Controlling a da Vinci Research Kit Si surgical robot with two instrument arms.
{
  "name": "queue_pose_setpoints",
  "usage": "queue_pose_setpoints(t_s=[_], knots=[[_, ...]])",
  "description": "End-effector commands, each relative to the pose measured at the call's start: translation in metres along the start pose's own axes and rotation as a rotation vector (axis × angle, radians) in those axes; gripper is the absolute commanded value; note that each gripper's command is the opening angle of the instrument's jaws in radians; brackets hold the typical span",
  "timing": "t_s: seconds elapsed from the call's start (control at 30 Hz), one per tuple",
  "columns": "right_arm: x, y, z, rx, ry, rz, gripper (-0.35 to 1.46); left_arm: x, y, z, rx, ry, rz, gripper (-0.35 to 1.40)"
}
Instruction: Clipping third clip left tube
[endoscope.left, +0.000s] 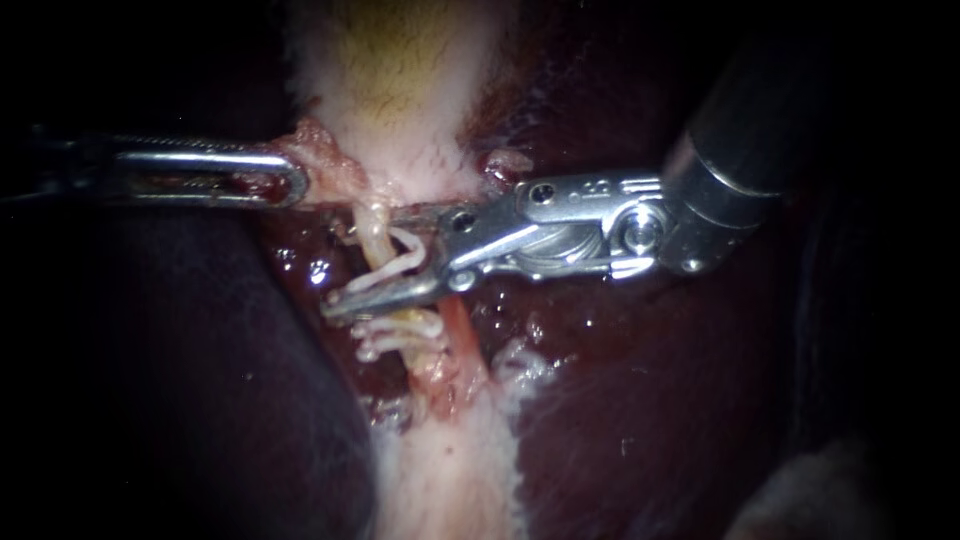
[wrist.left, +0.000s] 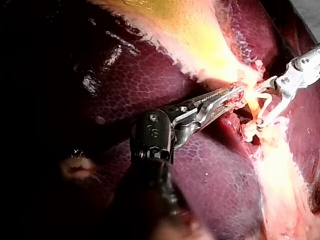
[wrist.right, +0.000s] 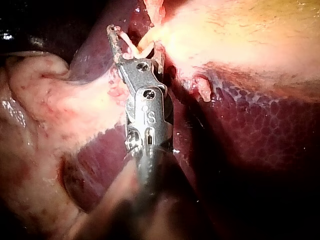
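Observation:
My right instrument (endoscope.left: 348, 258) comes in from the upper right, its jaws standing wide apart across the yellowish left tube (endoscope.left: 372, 235). A white clip (endoscope.left: 408, 252) sits between them around that tube and looks narrower than the gap. Lower on the same tube lie white clips (endoscope.left: 400, 335). The pinkish right tube (endoscope.left: 462, 335) runs beside them. My left instrument (endoscope.left: 290, 183) is shut on ragged tissue at the pale gallbladder's (endoscope.left: 400, 80) lower end. In the left wrist view its jaws (wrist.left: 240, 91) hold that tissue beside the right instrument (wrist.left: 260, 107).
Dark red liver (endoscope.left: 650, 400) surrounds the tubes on both sides. A pale fatty band (endoscope.left: 450, 470) continues below the clips. In the right wrist view the right instrument (wrist.right: 135, 42) lies between pale fatty tissue (wrist.right: 60, 105) and the gallbladder (wrist.right: 240, 35).

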Motion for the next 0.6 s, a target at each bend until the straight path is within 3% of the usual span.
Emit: queue_pose_setpoints(t_s=[0.03,0.23,0.43,0.53,0.6], knots=[[0.0003,-0.0002,-0.0001,0.006,0.008,-0.001,0.5,0.0,0.0,-0.0001,-0.001,0.0,0.0,-0.35],[0.0019,-0.0015,-0.0003,0.029,0.039,-0.001,0.48,0.0001,0.0,-0.0001,-0.002,0.0,0.0,-0.35],[0.0021,-0.0018,-0.0004,0.032,0.039,-0.001,0.43,0.0,-0.0001,-0.0001,-0.002,-0.001,0.0,-0.35],[0.0019,-0.0018,-0.0008,0.035,0.039,0.016,0.32,0.0,-0.0002,-0.0001,-0.002,-0.001,0.0,-0.35],[0.0017,-0.0019,-0.0013,0.038,0.038,0.033,0.15,0.0,-0.0002,-0.0001,-0.002,-0.001,0.0,-0.35]])
